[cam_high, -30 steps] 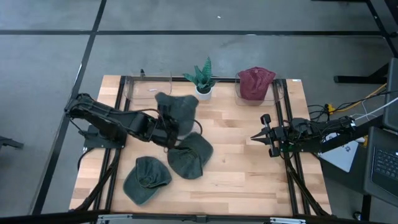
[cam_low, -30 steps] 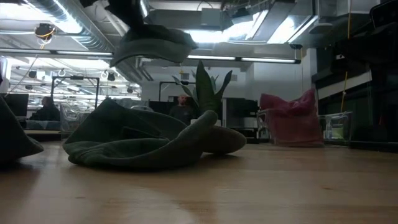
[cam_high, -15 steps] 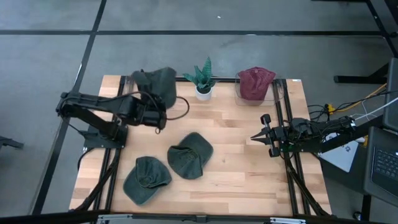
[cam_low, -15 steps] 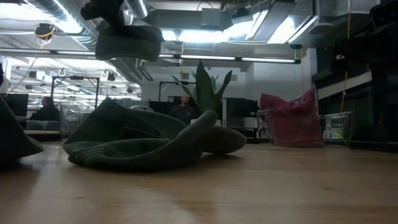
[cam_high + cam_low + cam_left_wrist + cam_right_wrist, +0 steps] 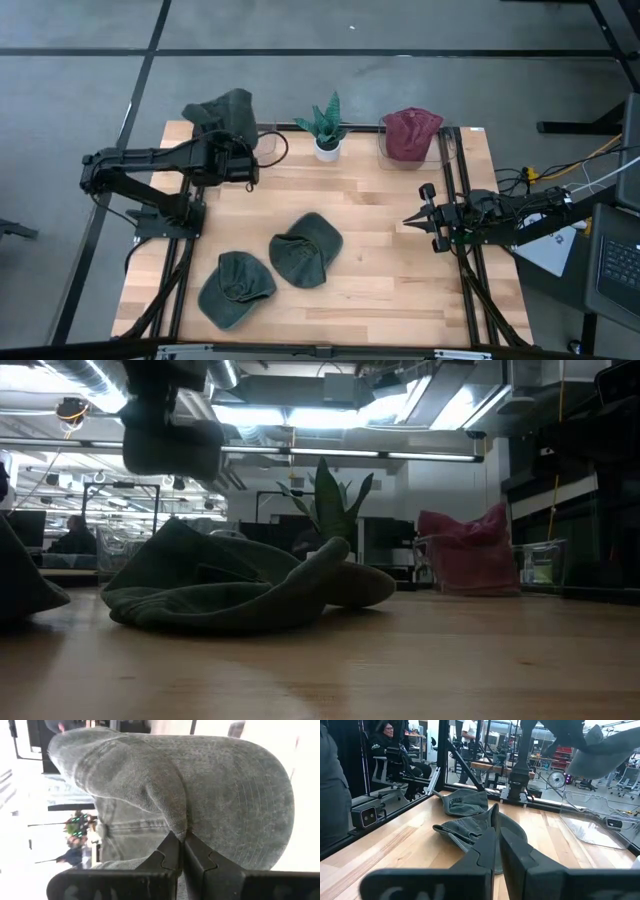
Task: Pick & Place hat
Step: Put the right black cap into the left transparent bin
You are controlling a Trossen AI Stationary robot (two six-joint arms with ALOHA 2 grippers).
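Up and back goes the left gripper with its green hat, swinging away from the plant toward the table's far left corner; a second ago it hung just beside the two hats still lying on the wood. Its fingers are pressed together on a fold of the hat's crown, clear in the left wrist view, and the low view shows the hat dangling well above the tabletop.

It now hangs over the clear bin left of the plant, partly past the table edge. Right of the plant, a matching bin already holds a maroon hat.

Progress, by my read: the pick is done and the carry is nearly over; the drop into the left bin is still to come. Two more green hats, one in front of the plant and one nearer the front edge, wait on the table.

Meanwhile the right gripper idles at the table's right edge, well right of the plant, fingers all but closed on nothing.
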